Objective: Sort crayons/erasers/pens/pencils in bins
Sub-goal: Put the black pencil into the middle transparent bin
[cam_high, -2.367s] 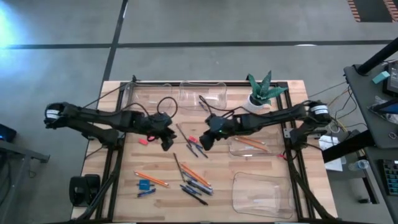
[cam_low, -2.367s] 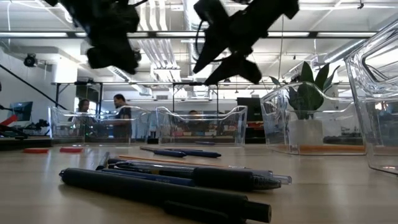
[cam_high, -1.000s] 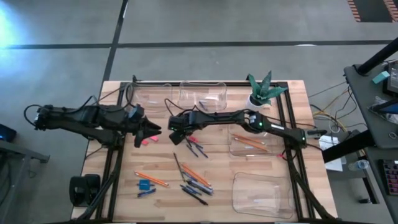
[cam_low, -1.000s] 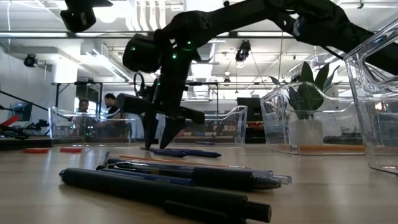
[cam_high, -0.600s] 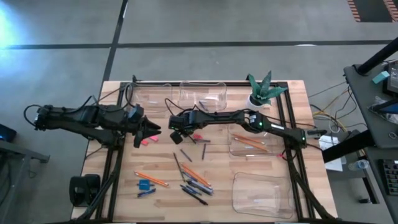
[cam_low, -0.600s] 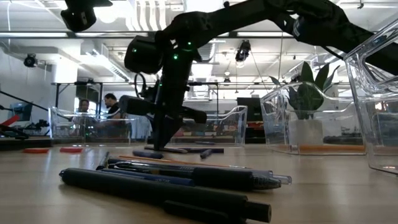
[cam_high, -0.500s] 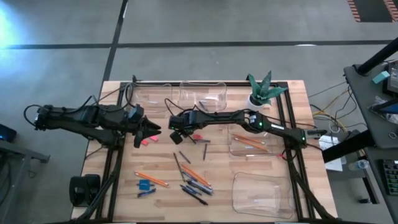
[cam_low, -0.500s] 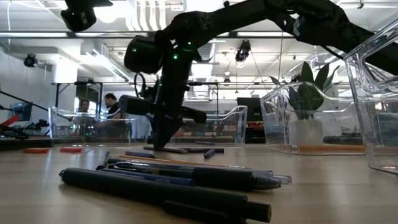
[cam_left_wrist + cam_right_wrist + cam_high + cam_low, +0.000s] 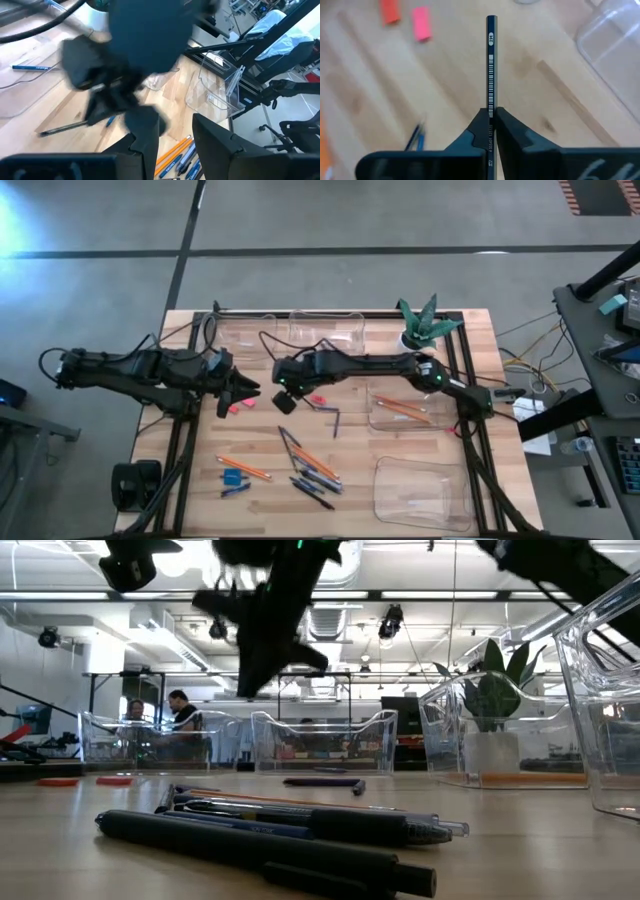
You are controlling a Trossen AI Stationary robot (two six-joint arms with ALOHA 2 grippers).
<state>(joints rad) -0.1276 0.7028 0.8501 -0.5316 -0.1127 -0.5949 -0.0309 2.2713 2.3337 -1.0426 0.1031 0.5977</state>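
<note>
My right gripper (image 9: pixel 283 390) hangs high over the middle of the table, left of centre, shut on a thin dark stick (image 9: pixel 491 60) printed with a barcode. My left gripper (image 9: pixel 246 392) stands open and still above the table's left part, close to two pink erasers (image 9: pixel 235 407); nothing is between its fingers (image 9: pixel 147 132). Two dark sticks (image 9: pixel 334 420) and a pink eraser (image 9: pixel 317 398) lie loose on the wood in the middle. Nearer the front lies a heap of pens and orange pencils (image 9: pixel 310 465). My right gripper pinches the dark stick between its two fingers near one end (image 9: pixel 491 102). The stick runs on past the fingertips, in line with the fingers, not across them. The fingers slant downward. The stick is lifted clear of the table.
Two clear bins (image 9: pixel 325 330) stand at the far edge, with a potted plant (image 9: pixel 420 328) to their right. A bin with orange pencils (image 9: pixel 405 412) and another bin (image 9: pixel 420 492) stand on the right. An orange pencil (image 9: pixel 243 468) and a blue eraser (image 9: pixel 235 477) lie front left.
My right gripper came down open on the dark sticks at mid-table, shut on one, then rose well clear of the table with it. The sticks left behind were knocked and slid a little toward the right.
</note>
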